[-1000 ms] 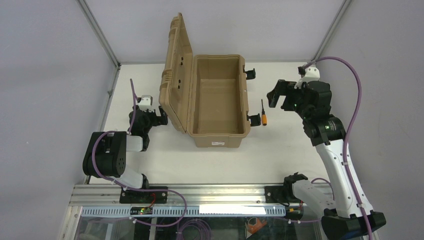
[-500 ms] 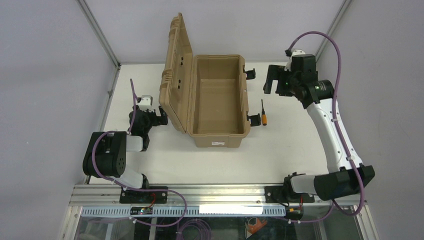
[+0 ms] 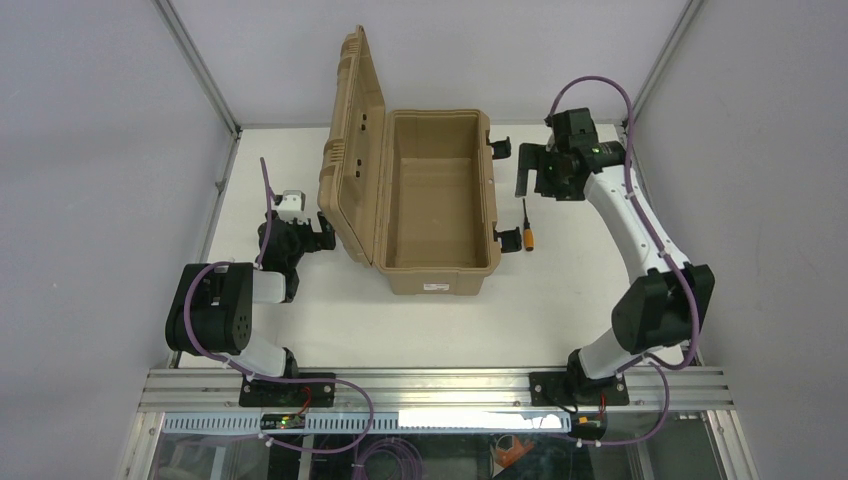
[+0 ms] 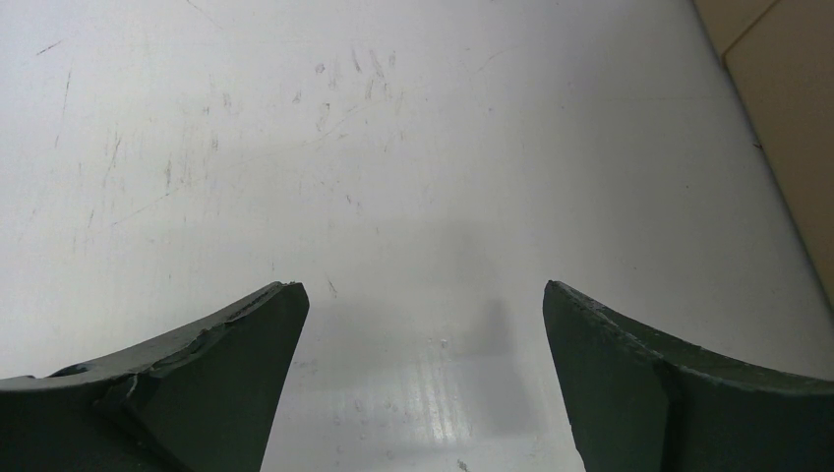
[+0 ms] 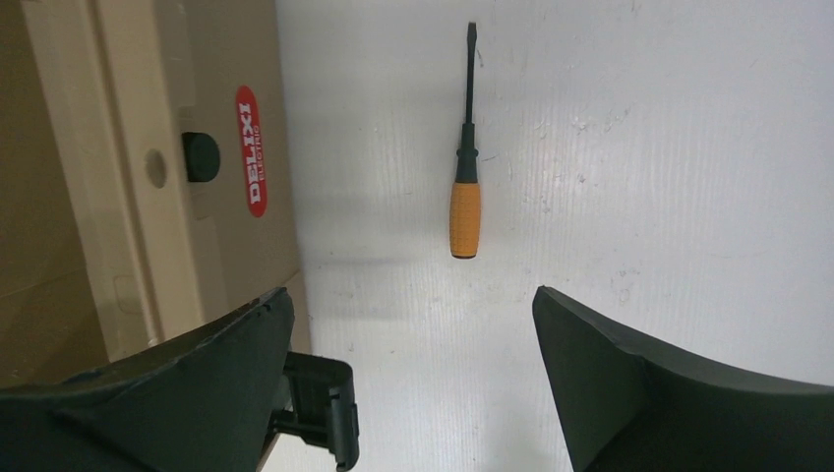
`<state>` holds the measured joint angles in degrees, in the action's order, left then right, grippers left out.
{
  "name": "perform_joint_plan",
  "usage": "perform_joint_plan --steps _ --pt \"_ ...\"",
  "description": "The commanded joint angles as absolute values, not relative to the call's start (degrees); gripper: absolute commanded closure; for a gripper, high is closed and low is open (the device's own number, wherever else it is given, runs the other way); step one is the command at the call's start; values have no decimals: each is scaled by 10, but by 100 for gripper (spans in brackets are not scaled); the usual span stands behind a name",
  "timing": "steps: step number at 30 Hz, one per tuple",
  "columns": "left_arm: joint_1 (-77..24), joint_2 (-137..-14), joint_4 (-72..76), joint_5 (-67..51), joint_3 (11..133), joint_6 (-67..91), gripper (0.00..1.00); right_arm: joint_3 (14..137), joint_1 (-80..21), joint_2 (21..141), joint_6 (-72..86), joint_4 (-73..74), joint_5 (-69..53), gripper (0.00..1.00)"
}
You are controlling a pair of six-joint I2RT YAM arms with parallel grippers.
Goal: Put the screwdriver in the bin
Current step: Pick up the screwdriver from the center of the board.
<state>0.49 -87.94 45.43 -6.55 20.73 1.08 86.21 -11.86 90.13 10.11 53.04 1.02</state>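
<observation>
The screwdriver (image 3: pixel 528 229), with an orange handle and a thin black shaft, lies on the white table just right of the bin (image 3: pixel 436 262), a tan case with its ribbed lid standing open to the left. My right gripper (image 3: pixel 534 182) is open and empty, hovering just beyond the screwdriver's tip, near the bin's far latch. In the right wrist view the screwdriver (image 5: pixel 465 187) lies ahead of the open right gripper (image 5: pixel 413 295), with the bin's wall (image 5: pixel 118 197) to the left. My left gripper (image 3: pixel 324 234) is open and empty, low beside the lid; in its wrist view the left gripper (image 4: pixel 421 287) shows bare table and part of the tan case.
Black latches stick out of the bin's right side, one far (image 3: pixel 500 147) and one near (image 3: pixel 511 239) next to the screwdriver's handle; the near one (image 5: pixel 320 403) shows by my right gripper's left finger in its wrist view. A red label (image 5: pixel 250 149) is on the bin's wall. Grey walls enclose the table.
My right arm has stretched out, and its gripper has moved left and farther back, from right of the screwdriver to just beyond its tip. The left arm, screwdriver and bin have not moved.
</observation>
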Motion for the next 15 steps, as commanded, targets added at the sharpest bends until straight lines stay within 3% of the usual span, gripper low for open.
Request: perform_joint_plan --steps 1,15 --pt "9 -863 485 -79 207 18 1 858 -116 931 112 519 13 6" --pt "9 -863 485 -79 207 18 1 813 -116 1024 114 493 16 17"
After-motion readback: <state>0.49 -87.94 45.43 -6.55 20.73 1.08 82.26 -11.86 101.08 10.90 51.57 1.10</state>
